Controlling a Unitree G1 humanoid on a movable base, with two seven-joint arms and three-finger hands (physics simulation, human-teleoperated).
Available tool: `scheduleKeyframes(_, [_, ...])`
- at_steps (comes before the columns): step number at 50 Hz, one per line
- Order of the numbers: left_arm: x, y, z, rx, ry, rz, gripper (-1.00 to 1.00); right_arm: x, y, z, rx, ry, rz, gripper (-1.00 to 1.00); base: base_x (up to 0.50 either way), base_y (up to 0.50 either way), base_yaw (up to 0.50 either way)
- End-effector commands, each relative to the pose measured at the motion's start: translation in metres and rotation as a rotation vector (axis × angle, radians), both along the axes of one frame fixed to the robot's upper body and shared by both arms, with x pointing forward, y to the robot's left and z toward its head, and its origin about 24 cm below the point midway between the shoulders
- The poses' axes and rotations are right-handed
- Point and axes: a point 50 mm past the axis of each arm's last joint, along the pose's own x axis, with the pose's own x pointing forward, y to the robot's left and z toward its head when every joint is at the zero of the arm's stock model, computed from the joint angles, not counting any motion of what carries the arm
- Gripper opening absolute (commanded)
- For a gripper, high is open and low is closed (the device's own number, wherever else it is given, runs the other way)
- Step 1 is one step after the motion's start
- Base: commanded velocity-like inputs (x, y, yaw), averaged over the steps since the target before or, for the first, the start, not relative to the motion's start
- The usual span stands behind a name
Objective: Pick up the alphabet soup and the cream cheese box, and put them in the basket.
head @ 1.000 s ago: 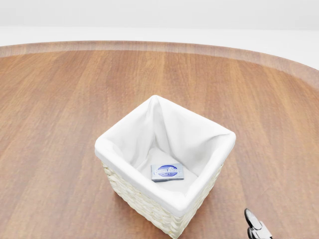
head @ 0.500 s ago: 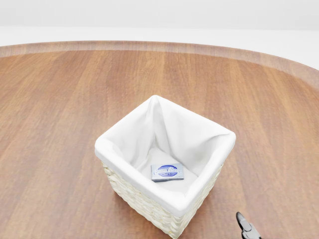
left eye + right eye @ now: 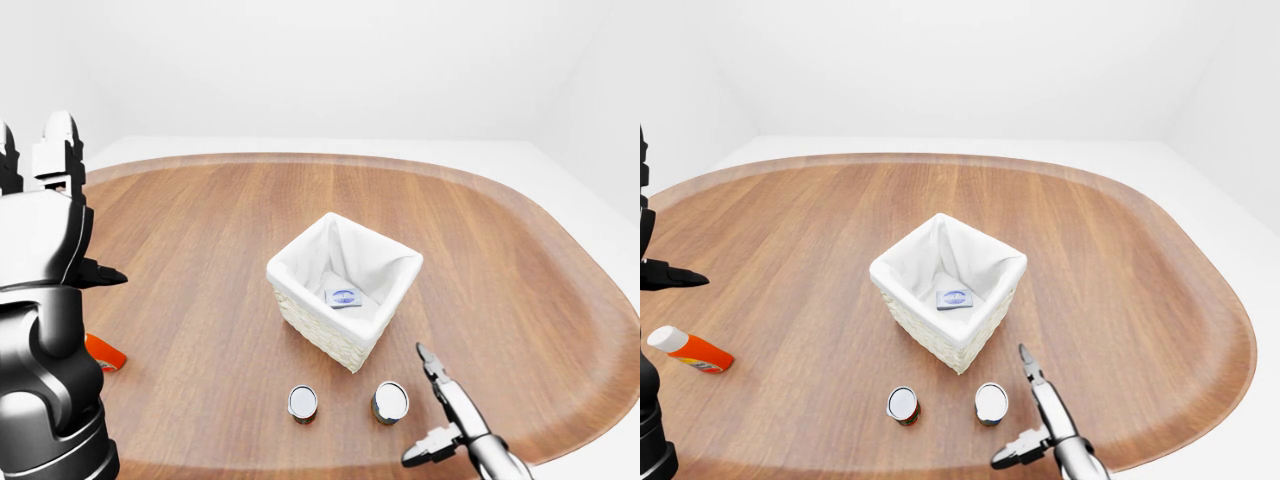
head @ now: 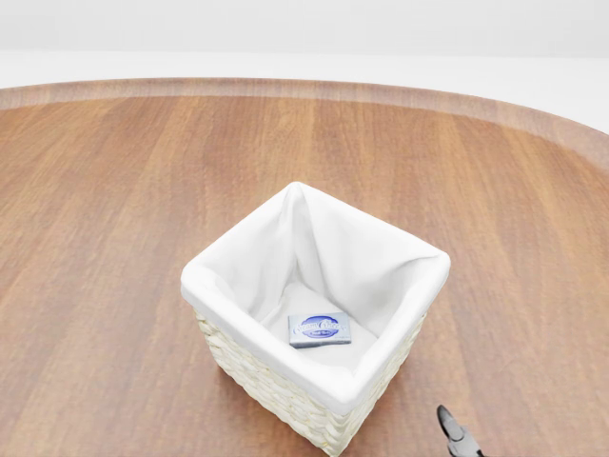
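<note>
Left-eye view: the cream cheese box point(image 3: 344, 297) is already seen flat in the cloth-lined wicker basket point(image 3: 312, 328) on the wooden table point(image 3: 520, 270). 2 round tins point(image 3: 303, 402) point(image 3: 390, 401) stand near the bottom; which is the soup can't be told.

Head view: only 1 right fingertip point(image 4: 450, 426) shows.

Right-eye view: right hand point(image 3: 1038, 420) w/ fingers spread, holding nothing, just beside the right tin; a grasp is judged next. Left hand point(image 3: 42, 225) is raised, fingers apart, empty.

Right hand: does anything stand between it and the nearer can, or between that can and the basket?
Nothing visible. Only bare table separates the right hand from the can beside it, and that can from the basket; its wall must be cleared.
</note>
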Motion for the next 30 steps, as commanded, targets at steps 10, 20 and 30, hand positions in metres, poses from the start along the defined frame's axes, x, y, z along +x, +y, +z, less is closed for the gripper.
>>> scheduleKeyframes(10, [-0.001,0.0,0.002,0.004,0.003,0.003,1.0,0.004,0.005,-0.008,-0.035,0.016,0.018,1.0,0.0,0.0,0.0])
scheduleKeyframes(20, [0.0,0.0,0.0,-0.001,0.0,0.001,1.0,0.008,0.008,-0.011,-0.057,0.016,0.024,1.0,0.0,0.0,0.0])
scheduleKeyframes(30, [0.0,0.001,0.0,-0.002,-0.001,0.0,1.0,0.013,0.012,-0.016,-0.075,0.023,0.038,1.0,0.0,0.0,0.0])
